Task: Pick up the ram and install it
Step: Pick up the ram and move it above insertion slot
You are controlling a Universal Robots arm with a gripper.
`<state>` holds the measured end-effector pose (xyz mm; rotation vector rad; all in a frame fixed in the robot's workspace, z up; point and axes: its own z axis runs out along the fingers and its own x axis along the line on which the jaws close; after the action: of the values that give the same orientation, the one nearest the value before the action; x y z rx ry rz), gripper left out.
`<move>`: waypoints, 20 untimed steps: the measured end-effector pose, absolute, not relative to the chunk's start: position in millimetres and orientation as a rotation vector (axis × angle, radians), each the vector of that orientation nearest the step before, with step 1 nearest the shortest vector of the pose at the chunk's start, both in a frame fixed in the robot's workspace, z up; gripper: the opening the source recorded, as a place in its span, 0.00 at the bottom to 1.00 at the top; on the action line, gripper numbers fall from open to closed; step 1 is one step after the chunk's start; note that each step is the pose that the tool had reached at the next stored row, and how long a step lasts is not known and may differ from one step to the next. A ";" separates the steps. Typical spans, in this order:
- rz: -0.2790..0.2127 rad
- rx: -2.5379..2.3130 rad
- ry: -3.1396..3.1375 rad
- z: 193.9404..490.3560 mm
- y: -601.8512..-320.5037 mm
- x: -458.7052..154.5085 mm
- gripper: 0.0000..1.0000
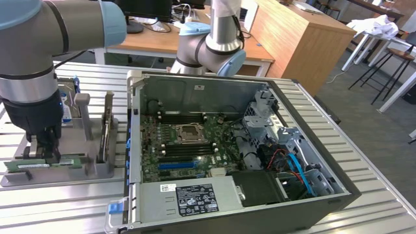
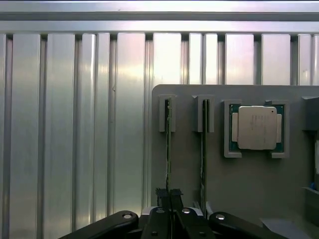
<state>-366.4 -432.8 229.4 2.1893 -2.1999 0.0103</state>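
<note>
Ram stands edge-up in the grey holder; the gripper has its fingers clamped on it. We judge a straight pull, square to the slot, best, sparing the neighbouring stick.

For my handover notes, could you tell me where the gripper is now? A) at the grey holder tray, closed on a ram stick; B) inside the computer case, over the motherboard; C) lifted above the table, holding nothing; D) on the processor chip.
A: the gripper is closed on the ram standing in the grey holder tray, outside the computer case.
</note>
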 end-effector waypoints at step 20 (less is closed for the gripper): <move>0.010 2.189 -2.200 290.8 -432.8 -365.9 0.11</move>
<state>-365.9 -432.8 290.8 2.1893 -2.1999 0.0103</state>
